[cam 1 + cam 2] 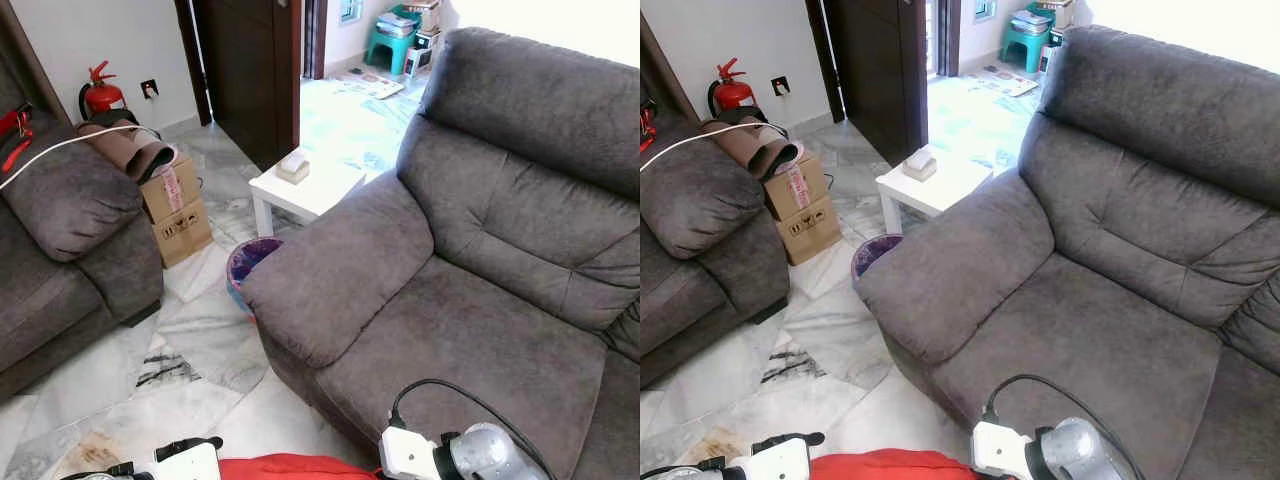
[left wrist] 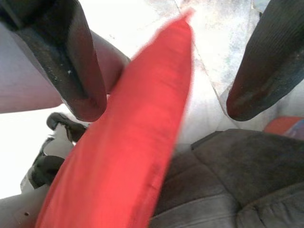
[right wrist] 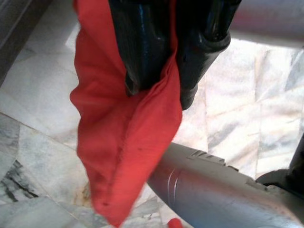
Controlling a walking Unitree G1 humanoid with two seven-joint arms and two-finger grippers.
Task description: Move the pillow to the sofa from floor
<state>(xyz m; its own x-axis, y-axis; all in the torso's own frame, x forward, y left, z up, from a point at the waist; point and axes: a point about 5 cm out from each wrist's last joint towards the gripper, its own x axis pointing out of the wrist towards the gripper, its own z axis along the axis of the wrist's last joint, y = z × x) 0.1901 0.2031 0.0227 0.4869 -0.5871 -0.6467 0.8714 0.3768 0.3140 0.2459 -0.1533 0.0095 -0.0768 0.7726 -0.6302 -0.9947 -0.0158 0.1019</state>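
Left eye view: a grey sofa (image 1: pixel 470 300) takes up the right half, its wide armrest running toward 9 o'clock and its seat open at centre. At 6 o'clock, on the bottom edge, a strip of the red pillow (image 1: pixel 290 467) shows, lifted close under the robot's head and not yet over the seat. The silver right arm (image 1: pixel 470 455) sits at 5 o'clock with a black cable looping over it. At 9 o'clock lies a second grey couch (image 1: pixel 70 230), with a cardboard box (image 1: pixel 175 210) beside it, a small white table (image 1: pixel 305 190) near 12 o'clock, and a red extinguisher (image 1: pixel 98 95) by the wall.

Right eye view: the same scene. The pillow is again at 6 o'clock on the bottom edge, between the two wrists, above pale marble floor (image 1: pixel 810 370).

Left wrist view: the left gripper (image 2: pixel 164 90) stands wide, its two black fingers (image 2: pixel 71 61) apart on either side of the pillow's thin edge, not pinching it. Grey sofa fabric lies beyond.

Right wrist view: the right gripper (image 3: pixel 164 71) is clamped on the pillow's red cloth, which bunches between the fingers and hangs down limp in a fold, with the floor behind.

Judged from that droop, the pillow is light, soft and floppy, not slippery or fragile. A pinch on a corner or seam holds it, but it will sag and swing, so a second grip on the far edge would steady it for the carry to the seat.
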